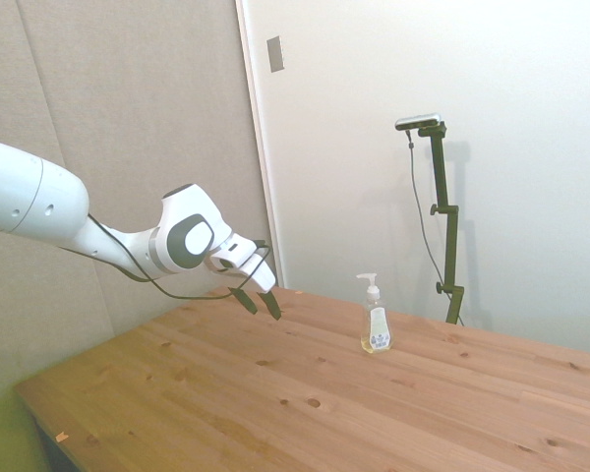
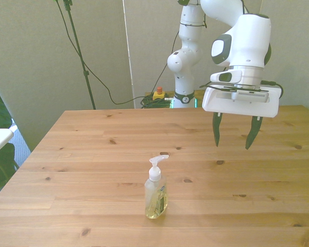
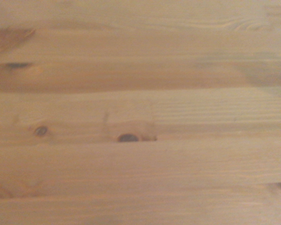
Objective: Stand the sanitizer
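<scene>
Well apart: sanitizer [image 2: 156, 197], pincer [image 2: 235, 138]

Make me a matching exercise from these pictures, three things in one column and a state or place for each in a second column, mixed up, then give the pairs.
Things:
1. sanitizer
2. gripper
3. table

States:
A. open, above the wood, holding nothing
B. bare pine planks with dark knots
C. upright, pump on top, standing alone

Pairs: 1-C, 2-A, 3-B
</scene>
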You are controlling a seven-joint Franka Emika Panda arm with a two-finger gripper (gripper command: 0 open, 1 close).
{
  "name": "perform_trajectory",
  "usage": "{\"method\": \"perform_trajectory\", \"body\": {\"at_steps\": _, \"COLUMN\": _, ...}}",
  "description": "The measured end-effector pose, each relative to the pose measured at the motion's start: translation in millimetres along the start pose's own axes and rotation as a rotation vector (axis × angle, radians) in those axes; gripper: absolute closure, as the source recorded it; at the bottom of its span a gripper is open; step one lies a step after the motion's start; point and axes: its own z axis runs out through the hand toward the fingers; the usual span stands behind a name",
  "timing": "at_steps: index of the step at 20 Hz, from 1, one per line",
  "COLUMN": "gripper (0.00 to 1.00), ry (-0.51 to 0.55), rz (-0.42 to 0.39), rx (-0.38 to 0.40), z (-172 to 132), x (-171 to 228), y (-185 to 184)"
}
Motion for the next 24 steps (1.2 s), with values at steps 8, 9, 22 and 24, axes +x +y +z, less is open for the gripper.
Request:
{"method": "perform_trajectory", "body": {"at_steps": 8, "gripper": 0.00, "ry": -0.039, "rz": -0.028, "rx": -0.013, "z": -32.6, "x": -12.7, "y": 46.0}}
{"method": "perform_trajectory", "body": {"at_steps": 9, "gripper": 0.00, "ry": -0.039, "rz": -0.019, "rx": -0.021, "z": -37.1, "x": -13.2, "y": 53.6}}
{"method": "perform_trajectory", "body": {"at_steps": 22, "gripper": 0.00, "ry": -0.158, "rz": -0.009, "rx": -0.088, "z": -94.1, "x": -19.9, "y": 141.7}}
{"method": "perform_trajectory", "body": {"at_steps": 24, "gripper": 0.00, "ry": -0.182, "rz": -0.036, "rx": -0.081, "z": -99.7, "x": -19.0, "y": 154.0}}
